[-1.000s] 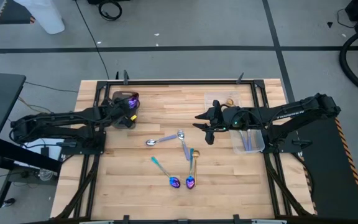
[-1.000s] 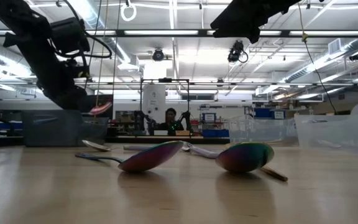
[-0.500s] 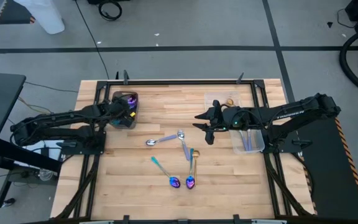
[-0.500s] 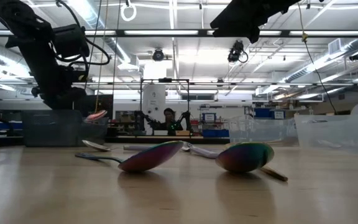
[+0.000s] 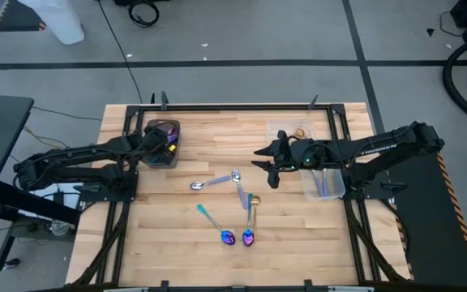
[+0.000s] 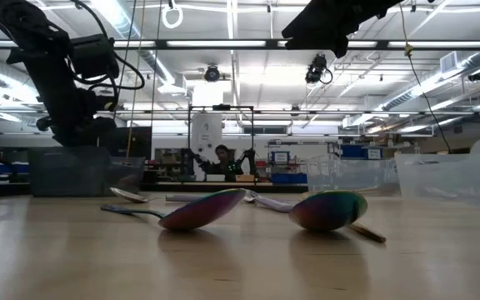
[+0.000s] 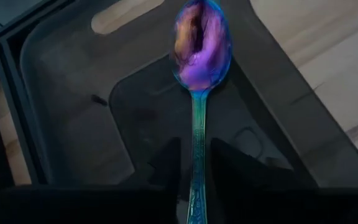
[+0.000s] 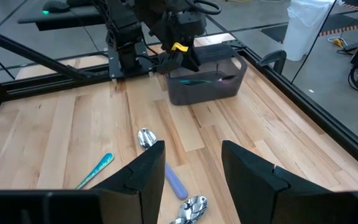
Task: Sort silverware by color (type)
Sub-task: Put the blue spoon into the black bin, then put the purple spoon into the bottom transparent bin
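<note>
Left tool over dark tray, iridescent spoon between fingers

Left tool reaches inward, fingers slightly parted; right tool hovers open.

The spoon over the dark grey tray has a purple-pink iridescent bowl and a teal handle. The desk is pale striped wood, carrying silver spoons and iridescent spoons.
</note>
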